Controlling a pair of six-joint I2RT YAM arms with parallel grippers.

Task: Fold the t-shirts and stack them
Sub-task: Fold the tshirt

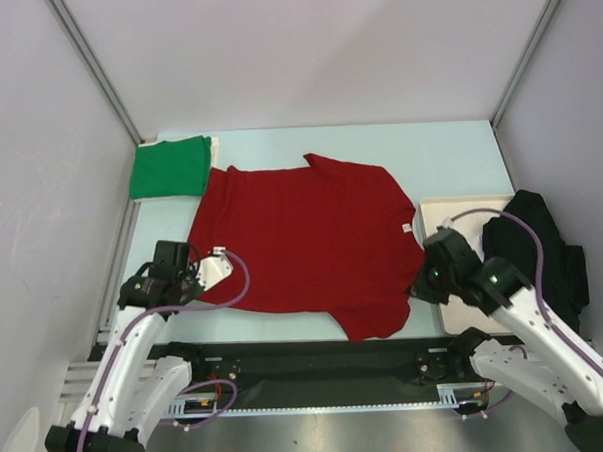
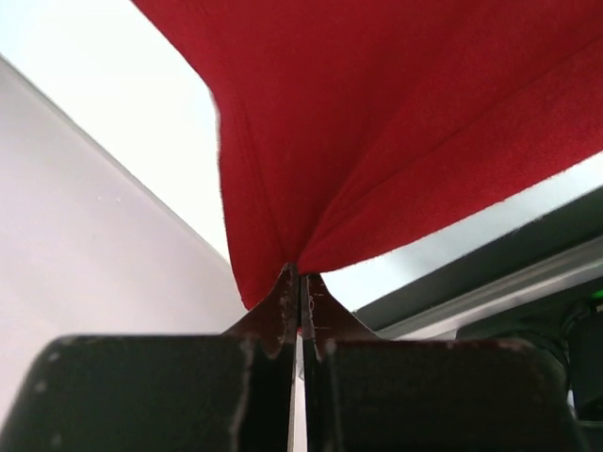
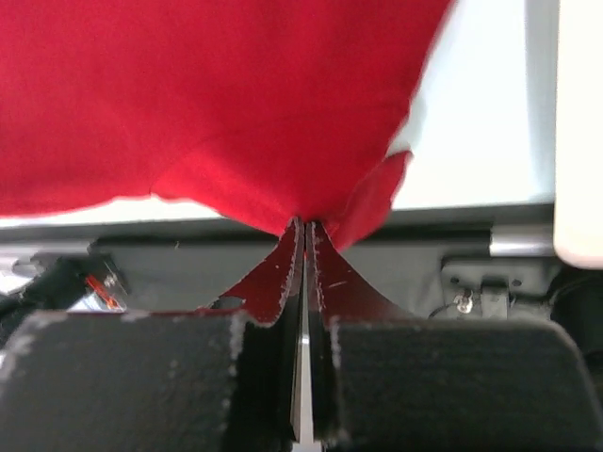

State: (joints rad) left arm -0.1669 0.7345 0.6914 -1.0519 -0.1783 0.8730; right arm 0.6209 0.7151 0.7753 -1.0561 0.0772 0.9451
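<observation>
Pinching near-edge cloth of the red t-shirt (image 1: 302,241), left gripper (image 2: 300,275) and right gripper (image 3: 303,226) both clamped on thin bites; uneven pulling could slip one free, skewing the fold

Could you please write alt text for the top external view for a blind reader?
A red tee lies spread on the table, with the left hand and right hand each gripping its near edge. A folded green tee sits far left; a cream board and black garment lie right.
</observation>
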